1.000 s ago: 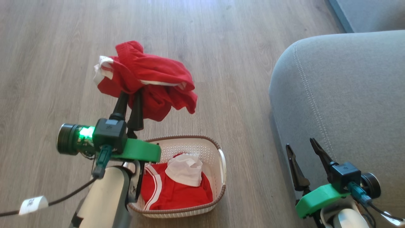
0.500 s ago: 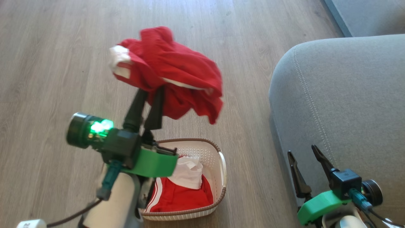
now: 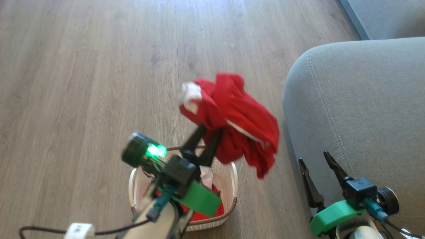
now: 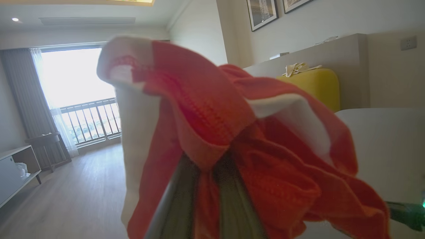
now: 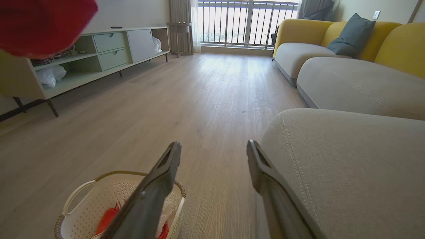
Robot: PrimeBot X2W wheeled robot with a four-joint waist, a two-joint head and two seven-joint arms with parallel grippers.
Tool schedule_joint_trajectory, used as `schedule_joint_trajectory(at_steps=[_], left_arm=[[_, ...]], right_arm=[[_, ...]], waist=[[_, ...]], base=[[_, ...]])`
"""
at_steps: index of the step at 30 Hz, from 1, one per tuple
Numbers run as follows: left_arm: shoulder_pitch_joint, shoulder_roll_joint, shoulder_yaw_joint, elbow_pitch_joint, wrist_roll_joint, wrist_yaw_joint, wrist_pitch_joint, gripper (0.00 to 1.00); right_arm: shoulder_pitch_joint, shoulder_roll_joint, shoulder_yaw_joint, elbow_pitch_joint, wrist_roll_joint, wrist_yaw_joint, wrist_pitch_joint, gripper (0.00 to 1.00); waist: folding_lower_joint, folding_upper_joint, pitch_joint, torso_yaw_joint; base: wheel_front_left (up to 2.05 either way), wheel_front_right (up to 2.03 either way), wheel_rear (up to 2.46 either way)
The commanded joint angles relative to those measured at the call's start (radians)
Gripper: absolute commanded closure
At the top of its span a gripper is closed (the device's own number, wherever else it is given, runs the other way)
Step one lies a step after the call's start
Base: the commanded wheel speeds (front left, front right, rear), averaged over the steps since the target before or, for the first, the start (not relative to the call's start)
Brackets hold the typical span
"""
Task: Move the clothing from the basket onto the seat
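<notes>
Clothing in hand: red garment point(image 3: 237, 118) with white trim, bunched up and hanging off my left end effector point(image 3: 208, 132), up in the air between the basket and the seat!
Left end effector: fingers pinched together on a fold of that red garment; the left wrist view shows cloth wrapped right over the fingertips point(image 4: 186, 166).
Clothing left behind: more red fabric point(image 5: 108, 219) and a white piece point(image 3: 206, 174) down in the basket.
Basket: on the wooden floor point(image 3: 99, 66), white perforated walls point(image 5: 109, 194), brown rim, just beside the seat's front.
Seat: grey cushion point(image 3: 358, 99) with pale stitching, off to my right, nothing laid on the part I can see.
Right end effector: point(image 3: 318, 176) fingers spread apart, holding nothing, hovering low by the seat's edge.
Step, as I judge it: carrying, mid-transfer, garment not yet over the cushion.
Next move calls for: more travel to the right and enough height for the dangling hem to clear the cushion edge, then a release.
Hard to make out: garment is motion-blurred; my own arm covers much of the basket, so I can't count what remains.
</notes>
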Motion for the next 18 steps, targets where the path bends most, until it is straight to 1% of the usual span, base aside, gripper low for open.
schedule_joint_trajectory(at_steps=[1, 3, 10, 13, 18], left_arm=[[-0.018, -0.006, 0.018, -0.018, 0.002, -0.006, -0.005, 1.0], [0.0, -0.006, 0.003, 0.004, -0.005, -0.013, -0.005, 1.0], [0.042, -0.007, -0.047, 0.059, -0.01, -0.06, -0.005, 1.0], [0.06, -0.007, -0.052, 0.088, -0.006, -0.079, -0.005, 1.0], [0.073, -0.007, -0.047, 0.101, -0.005, -0.093, -0.005, 1.0]], right_arm=[[-0.019, -0.018, 0.027, -0.039, -0.001, 0.0, -0.006, 0.0], [-0.014, -0.021, 0.029, -0.039, -0.001, 0.0, -0.006, 0.0], [-0.006, -0.022, 0.031, -0.038, -0.002, 0.0, -0.006, 0.0], [-0.007, -0.02, 0.032, -0.038, -0.002, 0.0, -0.006, 0.0], [-0.01, -0.019, 0.025, -0.041, -0.001, 0.0, -0.006, 0.0]], waist=[[0.0001, 0.0, 0.0, -0.001], [0.0001, 0.0, -0.001, -0.003], [0.0001, 0.0, -0.005, -0.002], [0.0001, 0.0, -0.005, 0.0], [0.0001, 0.0, 0.004, 0.009]], base=[[0.0, 0.0, 0.0], [0.0, 0.0, 0.0], [0.0, 0.0, 0.0], [0.0, 0.0, 0.0], [0.0, 0.0, 0.0]])
